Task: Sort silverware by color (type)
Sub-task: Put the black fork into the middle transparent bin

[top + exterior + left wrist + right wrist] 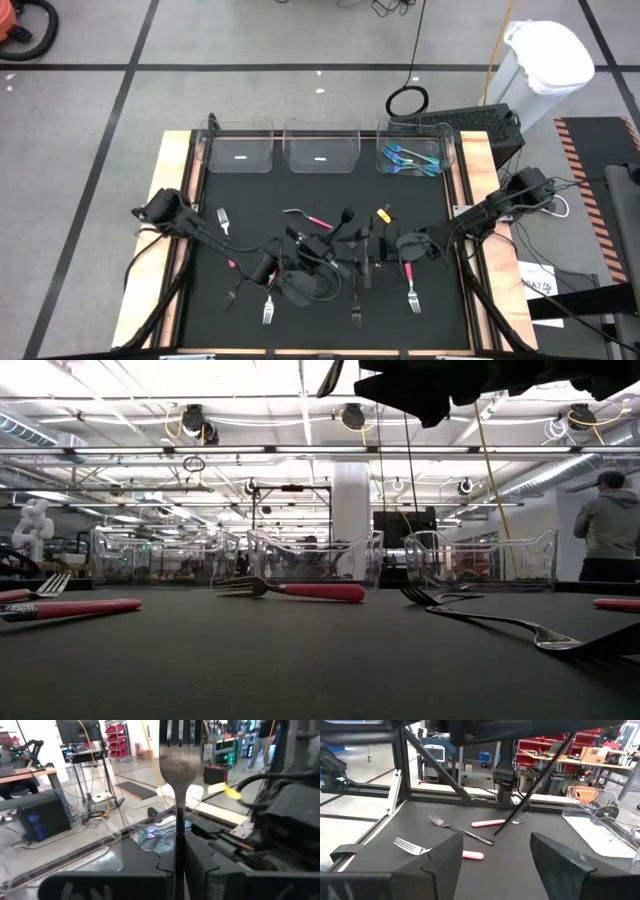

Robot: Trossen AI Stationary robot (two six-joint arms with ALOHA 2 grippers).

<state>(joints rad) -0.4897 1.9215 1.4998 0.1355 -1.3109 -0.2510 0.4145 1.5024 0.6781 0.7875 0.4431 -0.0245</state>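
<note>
Left wrist view is showing the left gripper (176,865) pinching 1 fork (178,765) upright at frame centre; stiff, light, slick, best held mid-handle. Right gripper (495,855) is hovering open, empty.

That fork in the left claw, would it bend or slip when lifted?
Probably stiff: the fork stands straight from the shut left claw. Its smooth, shiny neck looks slippery, so it might swivel. It is slim, so likely light.
</note>
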